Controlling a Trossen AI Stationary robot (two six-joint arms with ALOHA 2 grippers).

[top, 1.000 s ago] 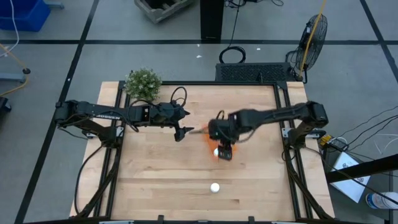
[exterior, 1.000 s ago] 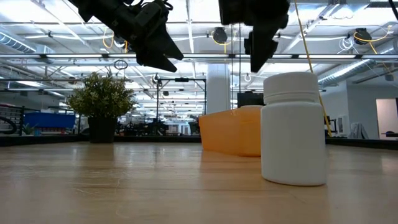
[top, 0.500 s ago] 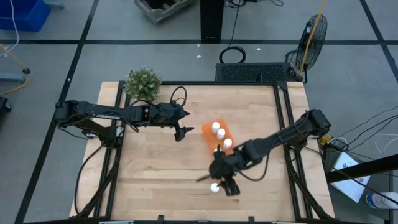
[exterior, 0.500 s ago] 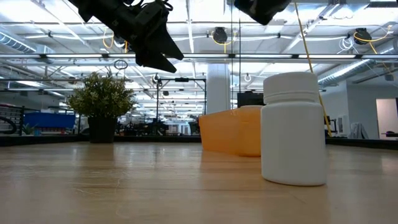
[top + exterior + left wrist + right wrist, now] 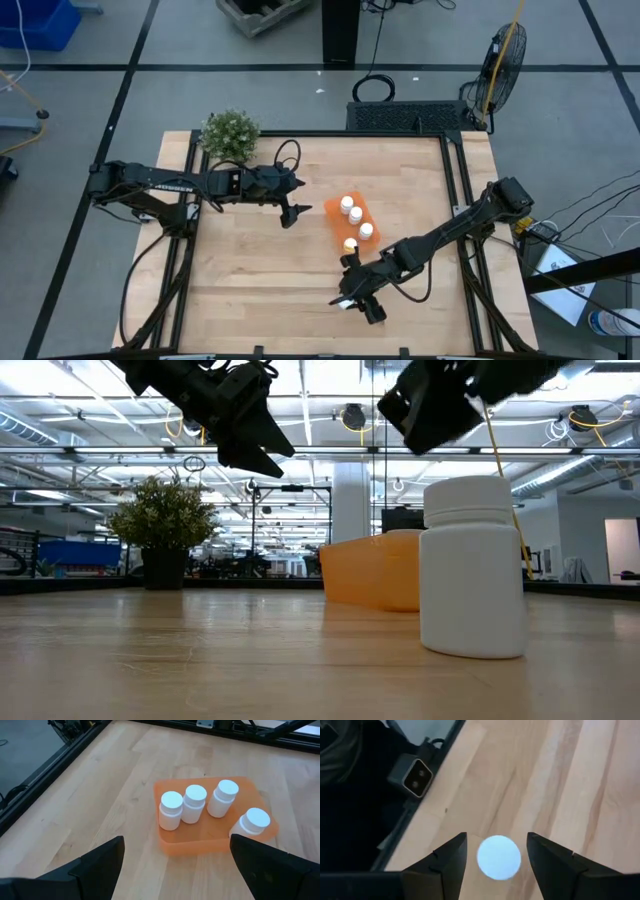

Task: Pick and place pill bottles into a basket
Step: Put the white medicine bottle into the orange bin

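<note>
Right gripper (image 5: 495, 855) hangs over the last bottle (image 5: 499, 857), fingers apart on either side; coming down off-centre could tip it, sending it rolling from the basket (image 5: 345, 222).

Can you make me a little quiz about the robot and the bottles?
1. How many pill bottles stand in the orange basket?
2. True or false: the last bottle lies on its side on the table.
3. Which gripper hangs over that last bottle? A) left gripper B) right gripper

Key:
1. Four.
2. False, it stands upright.
3. B, with open jaws either side of its cap. The left gripper waits beside the basket, jaws open.
</note>
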